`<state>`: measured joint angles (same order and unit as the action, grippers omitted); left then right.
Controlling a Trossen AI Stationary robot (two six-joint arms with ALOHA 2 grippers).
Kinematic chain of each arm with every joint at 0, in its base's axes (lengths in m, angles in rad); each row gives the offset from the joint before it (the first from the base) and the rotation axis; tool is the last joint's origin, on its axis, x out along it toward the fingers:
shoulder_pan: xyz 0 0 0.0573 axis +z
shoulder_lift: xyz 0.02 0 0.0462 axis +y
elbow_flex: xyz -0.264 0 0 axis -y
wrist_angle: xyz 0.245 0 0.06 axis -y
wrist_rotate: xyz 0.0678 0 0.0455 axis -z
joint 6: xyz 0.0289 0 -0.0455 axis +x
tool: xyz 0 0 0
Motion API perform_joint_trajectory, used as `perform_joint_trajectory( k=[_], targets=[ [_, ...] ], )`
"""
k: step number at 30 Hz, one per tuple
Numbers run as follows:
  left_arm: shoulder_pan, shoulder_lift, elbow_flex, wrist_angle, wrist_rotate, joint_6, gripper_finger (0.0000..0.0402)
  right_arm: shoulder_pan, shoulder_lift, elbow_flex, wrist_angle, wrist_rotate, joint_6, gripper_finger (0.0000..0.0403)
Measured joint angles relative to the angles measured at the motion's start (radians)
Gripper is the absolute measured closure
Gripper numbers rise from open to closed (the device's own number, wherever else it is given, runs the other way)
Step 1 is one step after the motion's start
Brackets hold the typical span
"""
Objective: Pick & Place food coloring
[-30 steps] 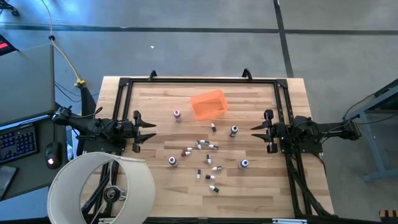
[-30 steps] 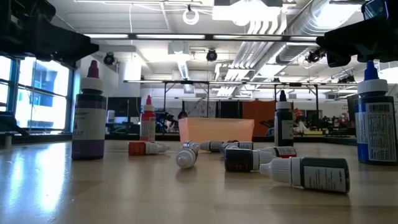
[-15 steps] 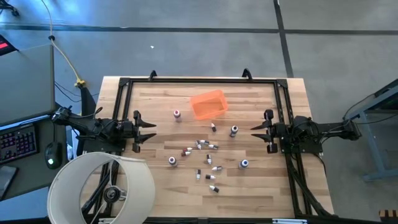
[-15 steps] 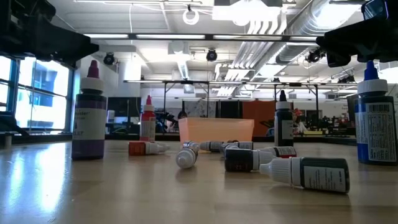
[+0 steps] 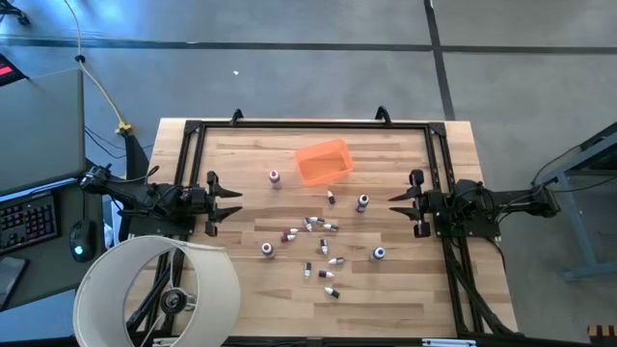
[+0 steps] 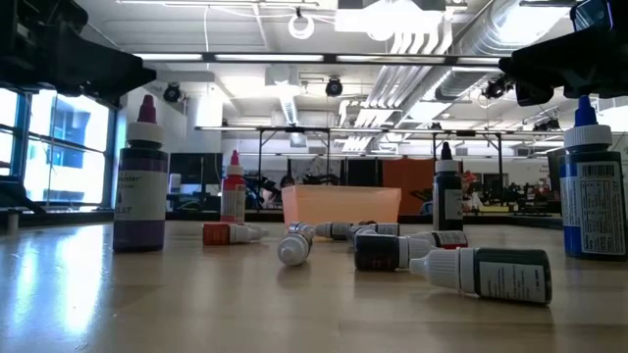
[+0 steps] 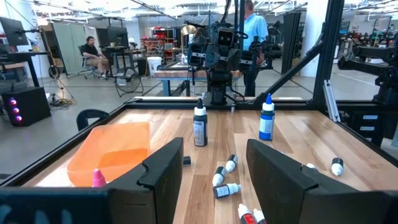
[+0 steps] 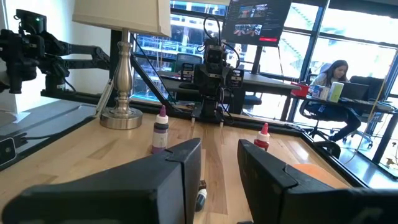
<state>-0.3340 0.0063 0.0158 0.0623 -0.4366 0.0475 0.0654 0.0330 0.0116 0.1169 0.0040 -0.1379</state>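
Note:
Several small food coloring bottles (image 5: 318, 226) lie on their sides in the middle of the wooden table. Others stand upright on their bases: a purple one (image 6: 140, 176), a red one (image 6: 233, 188), a black one (image 6: 447, 191) and a blue one (image 6: 589, 181). An orange tray (image 5: 323, 162) sits on the table beyond them, toward the far edge. My left gripper (image 5: 231, 202) hovers at the table's left edge, open and pointing level toward the bottles (image 7: 214, 149). My right gripper (image 5: 397, 202) hovers at the right edge, open with a narrower gap (image 8: 219, 149). Neither holds anything.
A black frame (image 5: 308, 125) runs along the table's far, left and right sides. A lamp with a white shade (image 5: 159, 289) stands at the near left corner. People sit and stand in the room beyond the table. Bare wood lies along the near edge (image 5: 386, 308).

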Motion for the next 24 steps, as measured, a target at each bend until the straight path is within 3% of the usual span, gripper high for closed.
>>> perform_joint_trajectory(
  k=[9,13,19,24],
  targets=[
    [0.0,0.0,0.0,0.018,0.004,-0.003,0.0227,0.0,0.0,0.0,0.006,0.0,0.0,0.0304],
    [0.0,0.0,0.0,-0.001,-0.002,-0.074,0.0227,0.0,0.0,0.0,0.025,0.001,-0.008,0.0304],
    [0.0,0.005,0.0,0.058,-0.017,-0.079,0.0227,0.0,0.0,0.0,0.158,0.042,-0.084,0.0304],
    [0.0,0.005,0.0,0.065,0.08,-0.081,0.0227,0.0,0.0,0.0,0.26,0.072,-0.19,0.0304]
  ],
)
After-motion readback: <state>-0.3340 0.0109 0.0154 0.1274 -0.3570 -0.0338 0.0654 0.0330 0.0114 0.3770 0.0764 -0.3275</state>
